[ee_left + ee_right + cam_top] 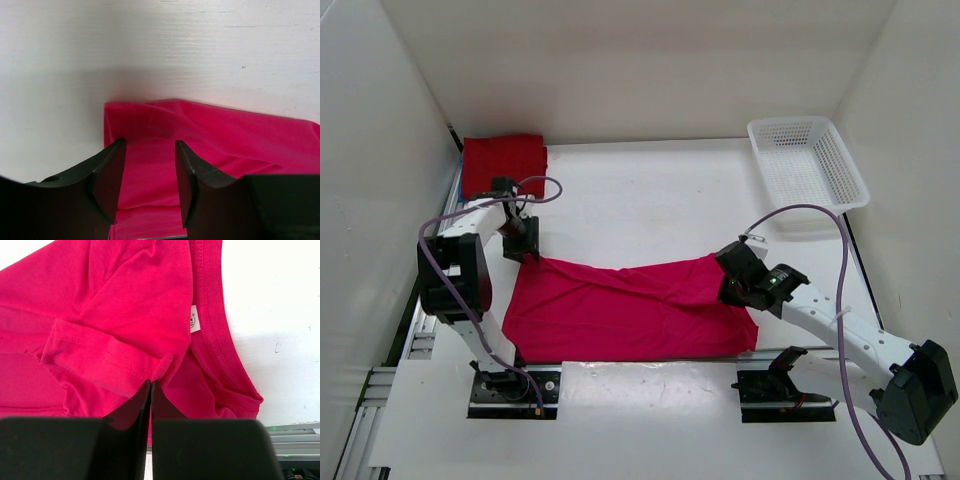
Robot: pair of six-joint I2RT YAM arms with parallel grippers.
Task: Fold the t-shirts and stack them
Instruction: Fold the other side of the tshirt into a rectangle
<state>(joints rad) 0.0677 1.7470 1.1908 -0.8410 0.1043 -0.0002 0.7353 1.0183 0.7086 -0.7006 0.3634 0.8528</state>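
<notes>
The right gripper (151,382) is squeezing a fold of the pink shirt (630,305) by its sleeve. Its two fingers are pressing together and the cloth is bunching at the tips. The left gripper (150,145) is hanging with its fingers apart just over the shirt's far left corner, and it is gripping nothing. The pink shirt is lying spread wide by the near edge of the table (640,190), between the two arms. The red shirt (503,163) is sitting folded in the far left corner of the table. The basket (807,160) is sitting in the far right corner. I think the arms are busy folding the pink shirt. Next, the left gripper is going to need to come down and pinch its corner. Then both sides can be lifting and carrying the cloth over together, because a pull from one side alone could be dragging the shirt crooked.
</notes>
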